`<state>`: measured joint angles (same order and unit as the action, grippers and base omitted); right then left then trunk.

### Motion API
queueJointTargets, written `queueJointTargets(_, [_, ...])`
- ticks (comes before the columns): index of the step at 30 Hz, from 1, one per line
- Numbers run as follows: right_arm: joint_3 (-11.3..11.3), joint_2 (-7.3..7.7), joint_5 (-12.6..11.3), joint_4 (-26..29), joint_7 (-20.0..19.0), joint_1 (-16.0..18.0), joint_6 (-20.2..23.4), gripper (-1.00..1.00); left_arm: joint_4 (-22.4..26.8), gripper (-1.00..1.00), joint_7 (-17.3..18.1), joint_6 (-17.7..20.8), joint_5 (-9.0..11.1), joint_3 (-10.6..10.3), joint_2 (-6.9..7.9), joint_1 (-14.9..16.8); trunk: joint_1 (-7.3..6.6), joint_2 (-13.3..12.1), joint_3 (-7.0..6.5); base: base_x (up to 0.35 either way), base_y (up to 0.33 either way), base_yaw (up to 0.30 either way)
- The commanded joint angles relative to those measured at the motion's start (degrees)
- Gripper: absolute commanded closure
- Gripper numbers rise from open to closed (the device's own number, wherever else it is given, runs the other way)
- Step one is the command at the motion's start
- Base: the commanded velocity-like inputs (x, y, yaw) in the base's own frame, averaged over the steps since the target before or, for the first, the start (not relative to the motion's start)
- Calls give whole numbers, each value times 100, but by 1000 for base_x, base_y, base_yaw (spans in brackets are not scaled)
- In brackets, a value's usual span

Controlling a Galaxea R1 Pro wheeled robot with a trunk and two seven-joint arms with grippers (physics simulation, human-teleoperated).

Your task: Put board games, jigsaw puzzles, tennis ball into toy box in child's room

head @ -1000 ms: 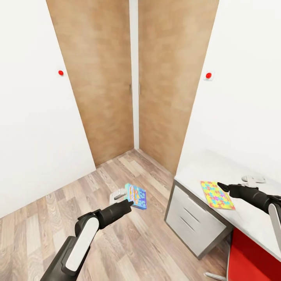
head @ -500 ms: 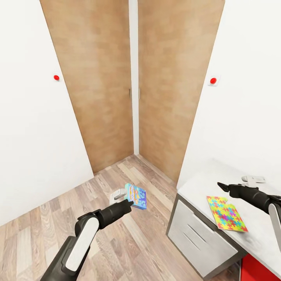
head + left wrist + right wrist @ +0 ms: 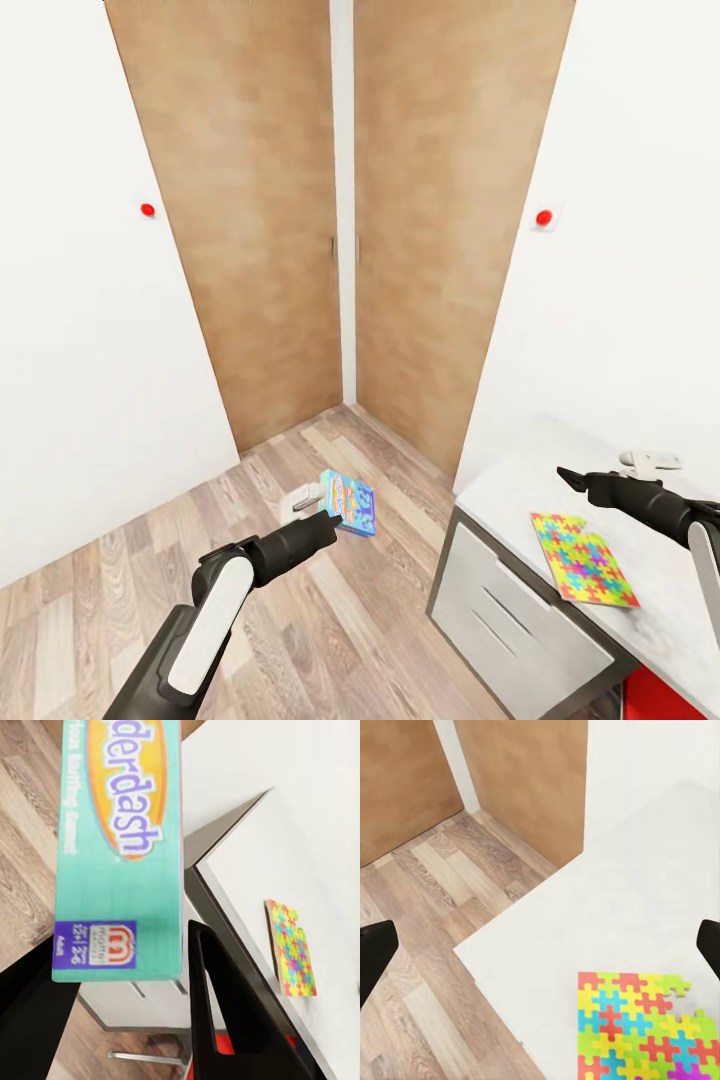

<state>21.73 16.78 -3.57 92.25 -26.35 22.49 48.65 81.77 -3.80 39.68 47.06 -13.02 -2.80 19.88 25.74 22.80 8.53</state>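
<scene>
Wood-plank floor (image 3: 300, 600) runs to a corner of two brown wooden doors (image 3: 270, 220) between white walls, each wall bearing a red dot (image 3: 148, 210). Left gripper (image 3: 335, 520) is clamped on the blue board game (image 3: 350, 503), held over the floor at 6 o'clock in the head view. Table (image 3: 520, 480) with white drawers (image 3: 520, 610) sits at 4 o'clock; one jigsaw puzzle (image 3: 582, 558) lies flat near its edge. Right gripper (image 3: 568, 478) hovers above the tabletop, fingers spread apart, empty.

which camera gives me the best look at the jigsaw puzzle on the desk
The head view: the whole jigsaw puzzle lies flat near the table corner. The right wrist view shows it larger but cropped. The left wrist view catches it small and slanted.
</scene>
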Motion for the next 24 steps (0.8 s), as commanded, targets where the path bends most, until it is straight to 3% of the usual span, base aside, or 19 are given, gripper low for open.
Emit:
queueJointTargets(1, [6, 1, -34, 3, -2, 5, 40, -100, 6, 100, -44, 23, 52, -1, -1, 5, 4, 12, 3, 10, 0, 0])
queueJointTargets(24, [0, 1, -37, 3, -2, -7, 35, -100, -10, 100, -78, 23, 39, -8, -16, 7, 4, 12, -211, 2, 0, 0])
